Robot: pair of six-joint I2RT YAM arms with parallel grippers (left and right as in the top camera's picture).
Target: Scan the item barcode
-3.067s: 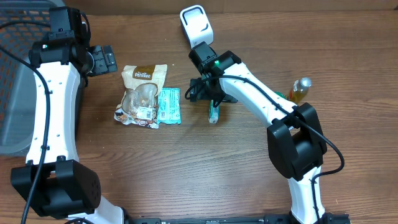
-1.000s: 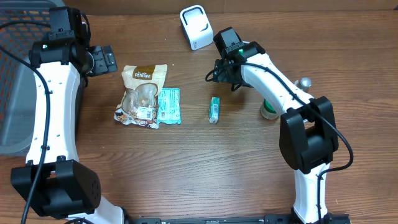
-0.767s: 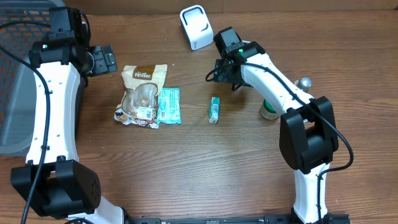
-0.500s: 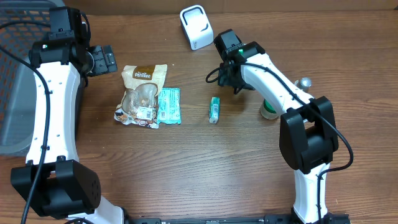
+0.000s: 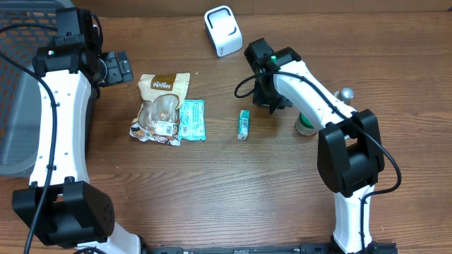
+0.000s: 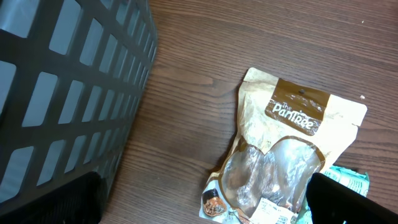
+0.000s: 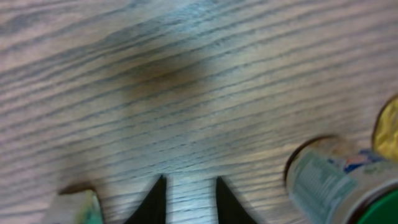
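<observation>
Five items sit out on the wooden table (image 5: 212, 190) and not one of them is at the scanner (image 5: 222, 29), the white block standing alone at the upper centre of the overhead frame. Left of centre we have the Pantree snack pouch (image 5: 161, 106) with a teal packet (image 5: 191, 119) touching its right edge. Just right of centre lies the small green pack (image 5: 243, 124), and it also peeks into the lower left corner of the right wrist view. A bottle (image 7: 323, 180) lies at the lower right of that same view.

The right gripper (image 7: 189, 199) hangs over bare wood between the small green pack and the bottle. Its tips are drawn in narrow with only a strip of table between them, and they hold nothing. The left gripper (image 5: 120, 68) sits at the upper left beside the dark basket (image 6: 62, 93). Its fingers (image 6: 348, 199) are spread wide and empty, looking down at the snack pouch.

By our reckoning no scan is under way: nothing is lifted and no barcode faces the scanner. We cannot tell whether any item has had its pass. What is left, as we judge it, is picking an item, the small green pack being nearest, and carrying it up to the scanner.
</observation>
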